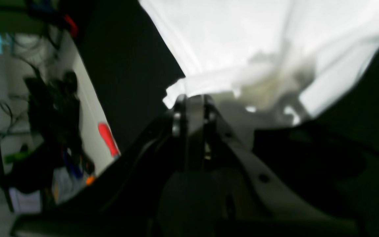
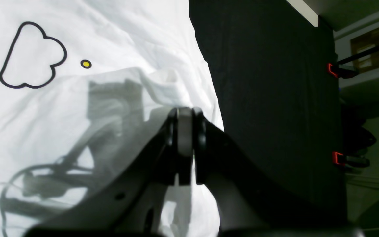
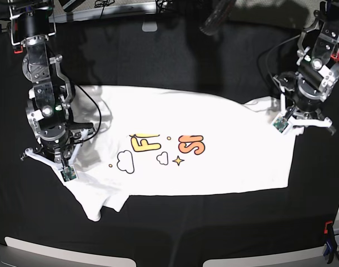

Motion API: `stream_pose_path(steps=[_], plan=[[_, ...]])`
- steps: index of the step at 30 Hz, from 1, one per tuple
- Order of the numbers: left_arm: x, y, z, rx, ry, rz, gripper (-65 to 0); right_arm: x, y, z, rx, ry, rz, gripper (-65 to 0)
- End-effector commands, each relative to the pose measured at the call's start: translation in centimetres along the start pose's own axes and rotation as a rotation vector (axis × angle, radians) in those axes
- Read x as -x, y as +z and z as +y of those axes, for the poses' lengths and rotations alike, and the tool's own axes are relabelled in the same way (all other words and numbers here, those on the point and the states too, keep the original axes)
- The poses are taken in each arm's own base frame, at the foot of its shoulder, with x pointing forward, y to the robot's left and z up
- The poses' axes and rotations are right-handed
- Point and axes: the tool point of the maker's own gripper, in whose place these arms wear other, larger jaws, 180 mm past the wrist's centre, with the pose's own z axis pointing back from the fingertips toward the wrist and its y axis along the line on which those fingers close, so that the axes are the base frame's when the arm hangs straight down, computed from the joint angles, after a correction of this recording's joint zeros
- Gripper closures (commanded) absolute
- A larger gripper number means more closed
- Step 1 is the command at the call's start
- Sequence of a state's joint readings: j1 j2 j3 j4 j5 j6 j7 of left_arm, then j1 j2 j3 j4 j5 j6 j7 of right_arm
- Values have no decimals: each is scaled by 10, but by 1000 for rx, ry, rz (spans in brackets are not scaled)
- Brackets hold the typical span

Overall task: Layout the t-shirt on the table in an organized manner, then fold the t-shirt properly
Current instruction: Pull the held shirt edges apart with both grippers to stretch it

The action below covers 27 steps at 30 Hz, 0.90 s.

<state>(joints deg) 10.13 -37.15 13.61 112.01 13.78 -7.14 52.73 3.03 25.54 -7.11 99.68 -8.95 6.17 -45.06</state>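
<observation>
Both grippers, left (image 1: 192, 98) and right (image 2: 185, 113), pinched onto t-shirt (image 3: 214, 128) edges over creased black table (image 3: 169, 61).

Shirt spread print-up on the black table, one arm at each side.

The t-shirt (image 3: 197, 150) lies mostly flat on the table (image 3: 175, 61), its yellow and orange lettering facing up. The right gripper (image 3: 63, 162) sits over one wrinkled end; the left gripper (image 3: 289, 118) sits at the opposite edge, near a sleeve.

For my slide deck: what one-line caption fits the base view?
Both tools, left and right, pinch opposite edges of the printed t-shirt spread face-up on the black table.
</observation>
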Motion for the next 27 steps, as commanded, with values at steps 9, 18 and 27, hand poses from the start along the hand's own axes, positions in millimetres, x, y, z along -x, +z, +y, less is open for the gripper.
stream_pose_path(steps=[9, 18, 27], plan=[[-20, 4, 35, -125, -64, -109, 0, -17, 3, -18, 58, 16, -51, 0], [-34, 6, 62, -221, 12, -149, 0, -20, 2, -11, 11, 42, -55, 0], [-56, -1, 12, 73, 136, -313, 0, -19, 2, -8, -10, 48, -49, 0]])
